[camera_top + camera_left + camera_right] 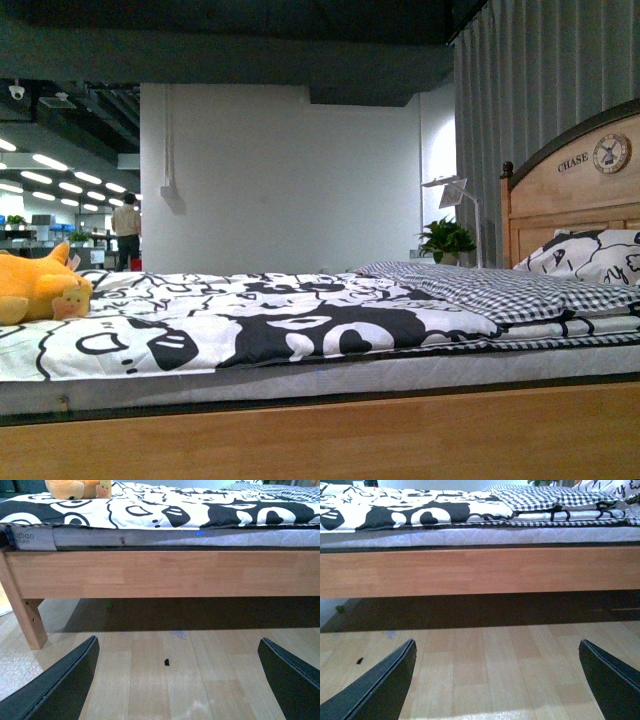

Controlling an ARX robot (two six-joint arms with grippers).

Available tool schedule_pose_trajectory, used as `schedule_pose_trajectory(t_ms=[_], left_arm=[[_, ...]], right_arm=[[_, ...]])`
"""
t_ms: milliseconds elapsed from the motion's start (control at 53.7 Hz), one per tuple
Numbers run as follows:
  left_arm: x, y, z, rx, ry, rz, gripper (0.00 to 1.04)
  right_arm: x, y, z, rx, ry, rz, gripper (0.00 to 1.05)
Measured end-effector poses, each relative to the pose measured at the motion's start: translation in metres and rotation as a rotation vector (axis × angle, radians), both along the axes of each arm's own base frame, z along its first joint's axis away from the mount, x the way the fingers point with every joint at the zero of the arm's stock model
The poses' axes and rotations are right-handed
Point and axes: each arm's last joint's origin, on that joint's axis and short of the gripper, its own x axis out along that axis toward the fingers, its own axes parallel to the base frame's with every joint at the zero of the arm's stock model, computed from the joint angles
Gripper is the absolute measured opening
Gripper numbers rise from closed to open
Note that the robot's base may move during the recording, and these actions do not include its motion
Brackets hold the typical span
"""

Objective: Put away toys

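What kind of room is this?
It looks like a bedroom set up inside a big hall: a wooden bed with a cartoon duvet, an orange plush toy on it, and strip lights beyond.

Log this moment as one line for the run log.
phase: not started | plush toy: on bed, foot end, untouched | left gripper: fingers open, empty | right gripper: fingers open, empty
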Motion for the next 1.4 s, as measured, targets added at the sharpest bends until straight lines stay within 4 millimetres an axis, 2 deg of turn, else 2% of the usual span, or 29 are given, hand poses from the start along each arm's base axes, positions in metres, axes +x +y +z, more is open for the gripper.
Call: schedule_pose_trajectory(t_ms=[1396], left_arm=[[0.0000, 0.0000, 0.0000, 0.000, 0.000, -0.001, 0.98]], right_arm=[[0.0001, 0.0000, -0.0001, 0.000, 0.001, 0.000, 0.98]])
